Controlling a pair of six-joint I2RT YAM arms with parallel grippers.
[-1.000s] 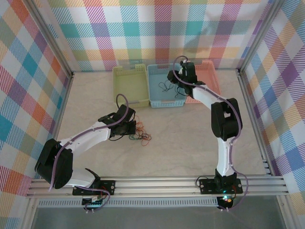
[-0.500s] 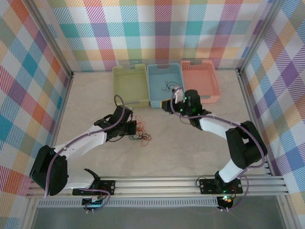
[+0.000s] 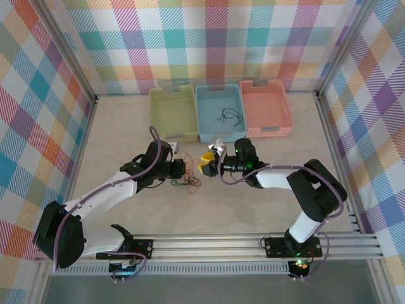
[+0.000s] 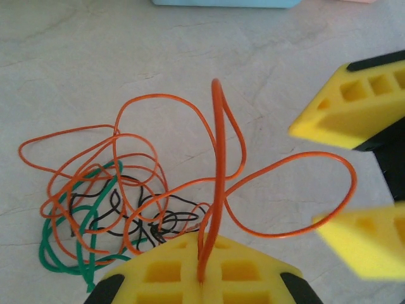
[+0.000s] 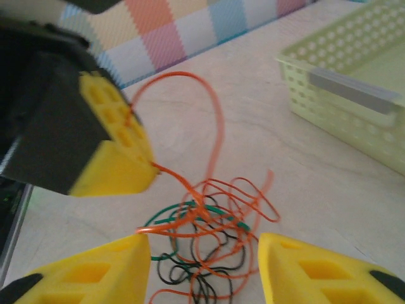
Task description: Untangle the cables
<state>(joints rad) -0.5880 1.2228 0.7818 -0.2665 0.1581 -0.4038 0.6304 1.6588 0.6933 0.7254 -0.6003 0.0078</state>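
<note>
Left wrist: jaws tight on orange cable (image 4: 218, 158)

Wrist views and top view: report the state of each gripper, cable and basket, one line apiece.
Left gripper: shut on orange cable.
Right gripper: open, beside the tangle, holding nothing.
Orange cable: pinched at one spot, looped up in the air.
Tangle: orange, black and green wires knotted together on the table.
Blue basket: upright, black cable lying loose inside.
</note>
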